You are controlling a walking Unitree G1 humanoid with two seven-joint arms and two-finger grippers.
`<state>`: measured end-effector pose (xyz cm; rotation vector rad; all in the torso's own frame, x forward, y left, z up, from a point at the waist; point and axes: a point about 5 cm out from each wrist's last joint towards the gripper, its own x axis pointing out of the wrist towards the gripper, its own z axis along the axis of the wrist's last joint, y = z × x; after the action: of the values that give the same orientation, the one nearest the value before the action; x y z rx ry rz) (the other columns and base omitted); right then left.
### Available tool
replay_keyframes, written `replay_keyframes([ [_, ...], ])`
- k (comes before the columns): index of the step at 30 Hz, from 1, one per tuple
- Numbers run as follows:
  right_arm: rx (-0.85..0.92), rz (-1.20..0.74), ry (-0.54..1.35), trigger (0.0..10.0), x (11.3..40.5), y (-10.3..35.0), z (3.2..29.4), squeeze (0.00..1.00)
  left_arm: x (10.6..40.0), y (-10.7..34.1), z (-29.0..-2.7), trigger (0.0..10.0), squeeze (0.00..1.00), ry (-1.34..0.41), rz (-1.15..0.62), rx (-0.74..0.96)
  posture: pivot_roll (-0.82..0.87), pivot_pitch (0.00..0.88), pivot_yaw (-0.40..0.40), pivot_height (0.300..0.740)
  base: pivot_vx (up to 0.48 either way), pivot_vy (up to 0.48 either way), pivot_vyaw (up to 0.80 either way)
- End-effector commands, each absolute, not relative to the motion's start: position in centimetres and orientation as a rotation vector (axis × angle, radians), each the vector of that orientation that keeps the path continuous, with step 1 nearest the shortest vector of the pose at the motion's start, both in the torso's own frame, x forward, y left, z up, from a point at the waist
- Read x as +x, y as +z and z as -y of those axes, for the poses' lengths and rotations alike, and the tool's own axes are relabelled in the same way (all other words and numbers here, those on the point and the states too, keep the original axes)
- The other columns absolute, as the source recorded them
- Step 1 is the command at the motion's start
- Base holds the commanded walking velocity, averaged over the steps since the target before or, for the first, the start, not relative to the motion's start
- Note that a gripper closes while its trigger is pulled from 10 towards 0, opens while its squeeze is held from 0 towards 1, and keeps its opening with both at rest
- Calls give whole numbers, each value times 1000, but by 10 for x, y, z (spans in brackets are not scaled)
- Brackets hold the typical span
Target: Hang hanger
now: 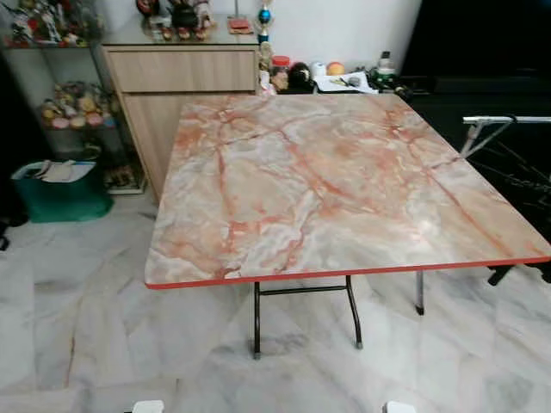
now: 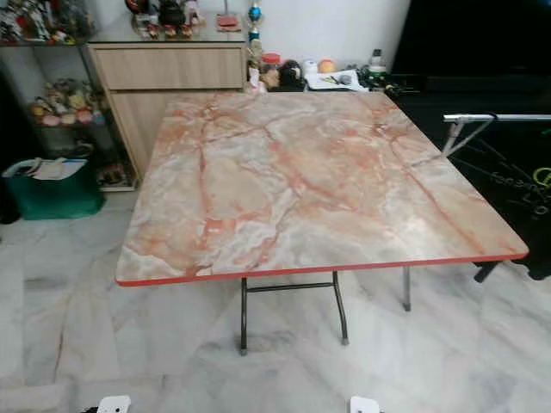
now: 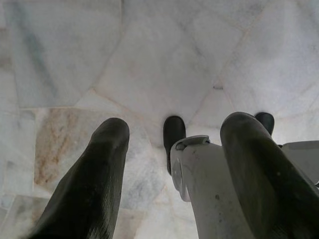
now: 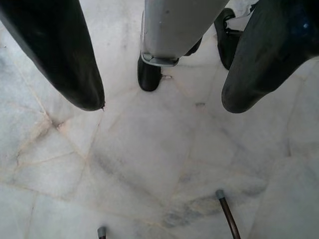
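Can't tell where the hanger is from these shots. Both grippers hang low over the floor (image 1: 77, 292) on the near side of the table (image 1: 344, 181). The left gripper (image 3: 174, 127) is released, fingers (image 3: 107, 164) spread wide with nothing between them, just pale marble tile and the robot's own leg (image 3: 204, 184) below. The right gripper (image 4: 162, 102) is the same, spread and holding nothing, and two of the table's feet (image 4: 219, 193) sit on the tile just past it.

The table has a pink marble-look top with a red edge on thin dark metal legs. A silver rack (image 1: 504, 120) stands just beside its right side. Behind its far left corner is a wood cabinet (image 1: 181, 73) with trinkets on top. A green bin (image 1: 60, 194) sits on the floor well left of the table.
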<state>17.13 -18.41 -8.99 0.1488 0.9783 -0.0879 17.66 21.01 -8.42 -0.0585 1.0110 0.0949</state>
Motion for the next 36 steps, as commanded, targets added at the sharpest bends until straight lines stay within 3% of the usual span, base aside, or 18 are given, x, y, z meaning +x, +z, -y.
replay_keyframes([
  [1,183,-927,-179,10000,178,-80,223,0,168,-84,-224,10000,0,192,-963,-64,120,39,-10,740,0,-480,0],
  [36,156,-933,-160,10000,181,-79,221,0,170,-84,-221,10000,0,177,-969,-79,86,70,3,740,0,-480,0],
])
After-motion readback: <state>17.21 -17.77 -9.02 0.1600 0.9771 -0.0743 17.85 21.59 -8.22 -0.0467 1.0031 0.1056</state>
